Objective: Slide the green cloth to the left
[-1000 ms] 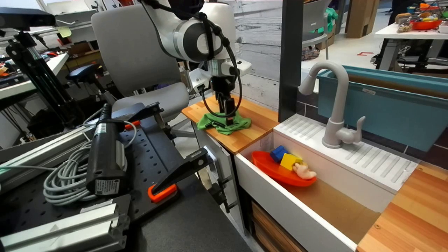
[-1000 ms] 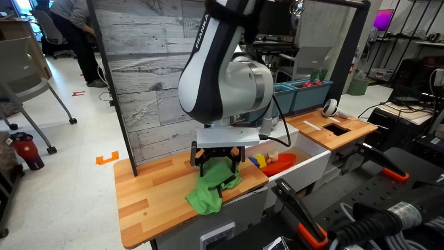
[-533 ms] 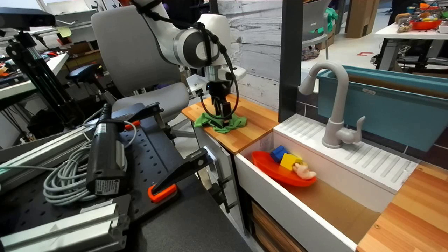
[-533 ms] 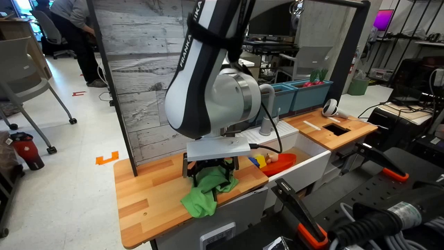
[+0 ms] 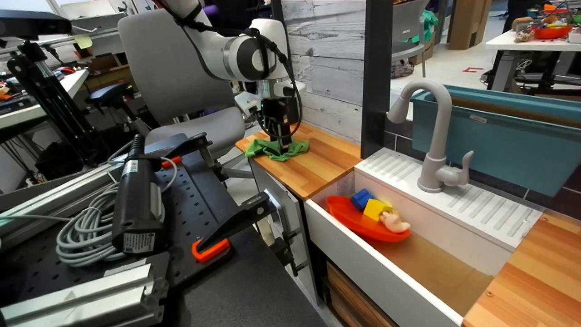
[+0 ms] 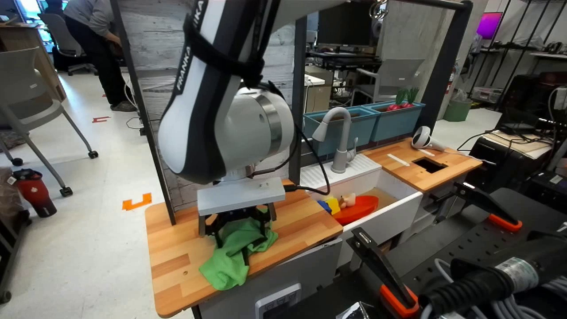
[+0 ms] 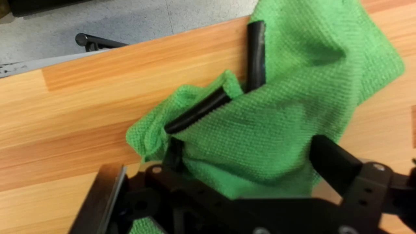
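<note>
beneath the parted claw [image 7: 247, 145] lies the bunched green cloth [image 7: 276, 117]

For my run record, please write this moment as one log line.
gripper: open, jaws apart | green cloth: rumpled on wooden counter, partly between jaws | red dish: in sink

Flat, bright indoor light; a murkier, softer wrist view.
Both exterior views are evenly lit and mostly crisp, stretched toward the margins; the pale floor [image 6: 106, 164] is bright, the black pegboard [image 5: 190, 195] dark, and a purple monitor [image 6: 488, 24] glows. In the wrist view the green cloth [image 7: 292, 110] pales toward the top and carries shadow in its folds, while the gripper [image 7: 247, 146] (a near-black mass at the bottom) is out of focus.
</note>
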Tool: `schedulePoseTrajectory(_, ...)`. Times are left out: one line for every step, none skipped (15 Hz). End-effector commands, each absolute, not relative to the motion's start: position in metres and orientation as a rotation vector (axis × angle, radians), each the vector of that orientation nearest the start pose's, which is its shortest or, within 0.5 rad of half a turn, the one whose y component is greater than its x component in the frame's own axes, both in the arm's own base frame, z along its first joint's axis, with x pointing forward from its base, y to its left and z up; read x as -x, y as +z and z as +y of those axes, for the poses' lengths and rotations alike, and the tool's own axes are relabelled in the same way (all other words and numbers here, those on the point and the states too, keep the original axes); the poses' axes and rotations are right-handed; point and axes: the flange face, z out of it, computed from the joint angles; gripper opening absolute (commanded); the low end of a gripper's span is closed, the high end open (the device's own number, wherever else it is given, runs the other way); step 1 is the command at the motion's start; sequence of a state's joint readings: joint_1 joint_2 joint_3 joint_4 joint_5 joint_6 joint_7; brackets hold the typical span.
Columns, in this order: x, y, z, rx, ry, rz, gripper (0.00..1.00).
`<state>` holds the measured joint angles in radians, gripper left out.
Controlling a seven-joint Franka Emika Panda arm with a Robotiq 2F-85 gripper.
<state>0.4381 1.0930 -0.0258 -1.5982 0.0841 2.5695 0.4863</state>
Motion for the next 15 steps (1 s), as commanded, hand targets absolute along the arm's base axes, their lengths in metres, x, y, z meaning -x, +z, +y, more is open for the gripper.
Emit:
schedulePoseTrajectory(-0.581,-0.039,0.294,3.207,0.175,0.15,1.0)
schedulePoseTrajectory(-0.58,-0.041,0.302,3.214,0.171,0.133,1.0)
schedulePoseTrajectory(-0.58,-0.041,0.309,3.22,0.168,0.121,1.0)
schedulePoseTrajectory(-0.579,-0.042,0.315,3.227,0.163,0.108,1.0)
schedulePoseTrajectory(-0.578,-0.044,0.319,3.232,0.155,0.098,1.0)
schedulePoseTrajectory(-0.578,-0.044,0.321,3.234,0.151,0.088,1.0)
schedulePoseTrajectory(-0.578,-0.045,0.323,3.238,0.147,0.082,1.0)
schedulePoseTrajectory(-0.579,-0.044,0.324,3.239,0.14,0.075,1.0)
schedulePoseTrajectory(-0.58,-0.044,0.325,3.237,0.129,0.071,1.0)
schedulePoseTrajectory(-0.58,-0.042,0.325,3.231,0.125,0.068,1.0)
schedulePoseTrajectory(-0.58,-0.039,0.325,3.226,0.116,0.069,1.0)
schedulePoseTrajectory(-0.58,-0.035,0.326,3.222,0.107,0.068,1.0)
schedulePoseTrajectory(-0.579,-0.029,0.327,3.216,0.087,0.062,1.0)
schedulePoseTrajectory(-0.578,-0.024,0.328,3.211,0.073,0.055,1.0)
schedulePoseTrajectory(-0.574,-0.017,0.329,3.207,0.054,0.046,1.0)
